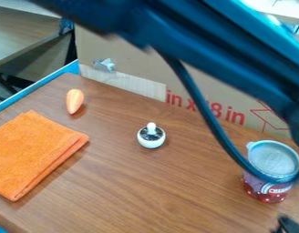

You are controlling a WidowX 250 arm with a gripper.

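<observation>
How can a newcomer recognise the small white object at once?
On the brown table, look between the folded orange cloth and the red-bottomed can. The white object is round, and unlike both, its dark top carries an upright white knob.

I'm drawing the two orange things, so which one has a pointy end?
The small, longish piece near the cardboard. It narrows to a point, while the other orange one, the folded cloth, is bigger and flat.

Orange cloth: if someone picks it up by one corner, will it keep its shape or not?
The cloth would probably hang floppy, since it looks like soft, textured fabric. Its stacked edges show that it is folded, so it may open when lifted. Lying flat, it seems unlikely to roll.
</observation>
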